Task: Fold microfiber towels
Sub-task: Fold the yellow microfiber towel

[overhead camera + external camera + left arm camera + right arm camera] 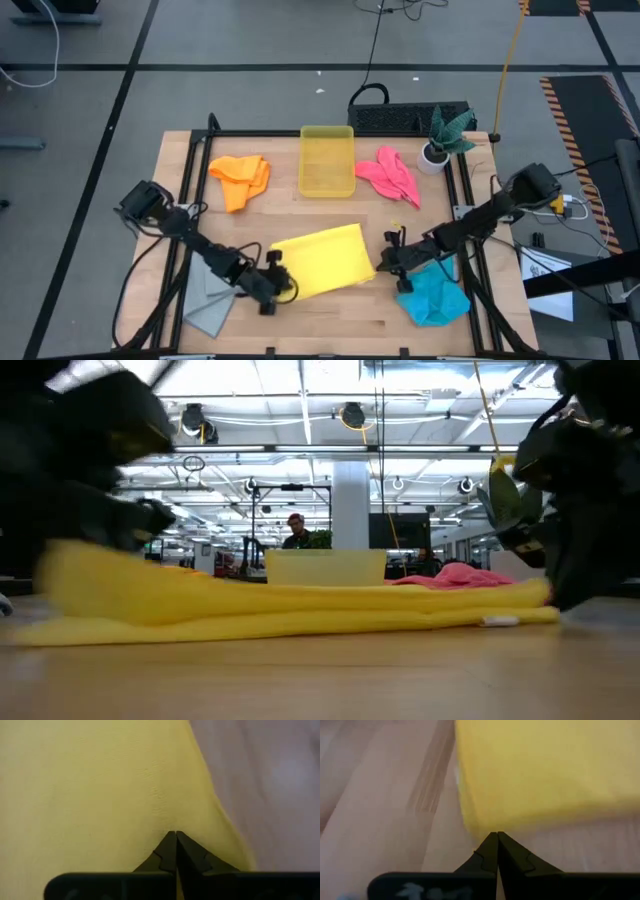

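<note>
Towels, left to right: a crumpled light grey microfiber cloth [212, 300] lay at the table's near left; a bunched orange cloth [241, 178] sat at the far left; a flat yellow microfiber towel [322, 260] lay in the middle; a rumpled pink cloth [390, 175] sat far right; a bright blue cloth [435, 297] lay near right.

Left gripper [272, 288]: fingers pressed together at the yellow towel's near left corner; in its wrist view the tips [175, 840] met on yellow fabric, so it looked to be pinching that corner.

Bin: a translucent yellow plastic box [327, 160] stood at the far middle, well apart from the work.

Right gripper [393, 262]: fingers pressed together at the towel's right edge; in its wrist view the tips [496, 840] sat at the yellow hem [485, 827], and whether cloth lay between them could not be told.

Plant: green leaves in a white pot [436, 155], far right corner.

Step in hand: probably securing both sides of the yellow towel for a fold.

Doing it well: both pinches should hold only the layer meant to move, lift together, and carry level so the edges meet square; the left arm crossed the grey cloth and could drag it.
</note>
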You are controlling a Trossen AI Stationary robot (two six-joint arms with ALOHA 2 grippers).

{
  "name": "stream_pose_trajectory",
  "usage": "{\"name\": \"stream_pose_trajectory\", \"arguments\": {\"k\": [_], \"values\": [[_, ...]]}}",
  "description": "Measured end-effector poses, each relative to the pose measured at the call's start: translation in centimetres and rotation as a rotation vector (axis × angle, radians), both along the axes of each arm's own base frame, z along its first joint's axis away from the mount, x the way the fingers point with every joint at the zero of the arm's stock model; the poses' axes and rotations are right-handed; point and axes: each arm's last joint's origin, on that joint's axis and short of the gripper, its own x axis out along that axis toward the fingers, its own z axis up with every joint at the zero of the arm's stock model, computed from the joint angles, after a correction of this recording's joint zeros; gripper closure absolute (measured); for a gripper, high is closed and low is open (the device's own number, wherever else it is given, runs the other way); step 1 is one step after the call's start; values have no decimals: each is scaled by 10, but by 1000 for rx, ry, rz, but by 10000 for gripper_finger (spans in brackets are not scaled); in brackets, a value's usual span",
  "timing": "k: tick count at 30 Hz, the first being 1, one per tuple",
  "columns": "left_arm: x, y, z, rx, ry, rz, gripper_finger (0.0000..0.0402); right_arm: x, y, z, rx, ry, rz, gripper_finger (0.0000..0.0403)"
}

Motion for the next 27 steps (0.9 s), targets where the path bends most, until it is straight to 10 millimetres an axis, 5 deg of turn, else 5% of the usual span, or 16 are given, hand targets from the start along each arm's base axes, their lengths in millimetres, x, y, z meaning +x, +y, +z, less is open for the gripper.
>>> {"name": "stream_pose_trajectory", "arguments": {"k": [5,11,20,27], "values": [[2,3,28,79,-151,76,388,4,4,27,83,-174,6,403],[2,25,47,145,-184,231,383,20,-9,30,62,-300,-90,403],[-26,60,9,208,189,420,385,39,-36,-9,54,-203,-253,403],[-42,64,-10,179,182,490,397,40,-49,-23,37,-120,-326,403]]}}
